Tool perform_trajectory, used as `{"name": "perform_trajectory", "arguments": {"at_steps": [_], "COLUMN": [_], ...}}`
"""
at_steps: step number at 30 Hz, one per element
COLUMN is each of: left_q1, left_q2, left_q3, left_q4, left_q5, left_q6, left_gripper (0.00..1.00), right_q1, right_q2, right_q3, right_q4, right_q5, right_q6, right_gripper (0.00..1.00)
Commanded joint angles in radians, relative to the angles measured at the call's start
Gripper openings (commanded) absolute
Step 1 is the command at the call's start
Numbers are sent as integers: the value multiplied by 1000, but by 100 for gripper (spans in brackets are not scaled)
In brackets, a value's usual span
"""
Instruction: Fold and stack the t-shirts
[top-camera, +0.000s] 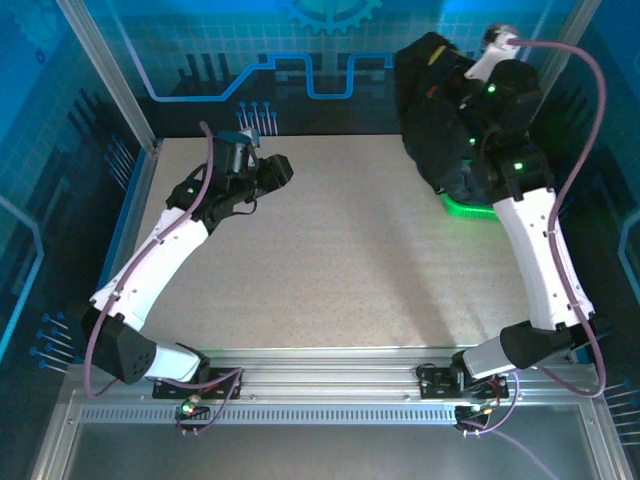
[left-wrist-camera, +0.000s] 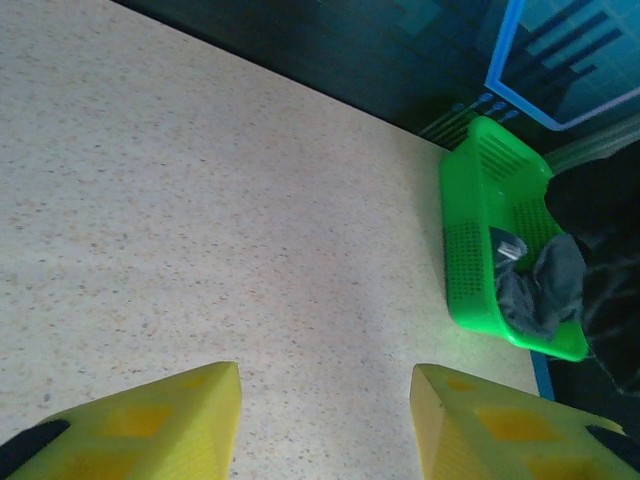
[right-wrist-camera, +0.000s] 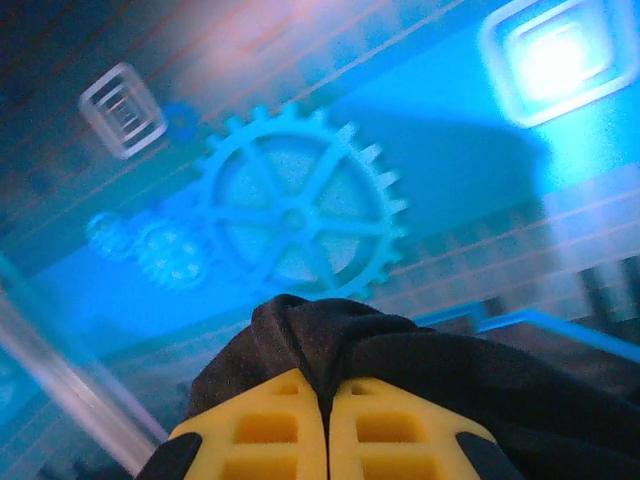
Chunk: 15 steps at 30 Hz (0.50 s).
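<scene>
left gripper (left-wrist-camera: 325, 385): fingers apart, empty, over speckled tabletop (left-wrist-camera: 200, 180) | right gripper (right-wrist-camera: 325, 395): pinched together on black cloth t-shirt (right-wrist-camera: 440, 365), hanging upper right in top view | dark grey cloth t-shirt (left-wrist-camera: 545, 285): inside green plastic mesh basket (left-wrist-camera: 465, 230)

I see a speckled beige table (top-camera: 340, 260), with a green mesh basket (left-wrist-camera: 465, 230) toward its far right edge. Blue backdrop beyond carries a gear graphic (right-wrist-camera: 295, 215). Slotted aluminium rail (top-camera: 330, 365) runs along the near edge.
</scene>
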<state>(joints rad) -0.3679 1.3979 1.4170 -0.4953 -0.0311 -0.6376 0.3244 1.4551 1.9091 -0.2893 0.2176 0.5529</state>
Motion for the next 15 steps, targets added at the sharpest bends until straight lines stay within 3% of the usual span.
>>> {"name": "perform_trajectory", "arguments": {"at_steps": [1,2,3,4,6,10,15], "left_q1": [25,31,37,45,56,61,5], "left_q2": [-35,-38,-41,-43,-49,-52,-31], "left_q3": [34,34,33,30,21,-21,-131], "left_q4": [-61,-70,-84,-100,-128,-160,-156], "left_q5": [-59,-63,-69,-76,-78,-9,125], "left_q6": [3,1,-5,-9,-18,-26,-72], "left_gripper": [51,50,51,51,51,50,53], "right_q1": [146,197,256,300,367,413,290], "right_q2": [7,13,28,60,156,238,169], "right_q3": [-89,-134,-170,-185,-143,-120,-287], "right_q4": [-22,-23,-23,-42,-116,-197,-184], "right_q5": [99,127,139,99,-47,-145,-167], "right_q6": [-34,-20,-3,27,57,50,41], "right_gripper": [0,0,11,32,55,61,59]}}
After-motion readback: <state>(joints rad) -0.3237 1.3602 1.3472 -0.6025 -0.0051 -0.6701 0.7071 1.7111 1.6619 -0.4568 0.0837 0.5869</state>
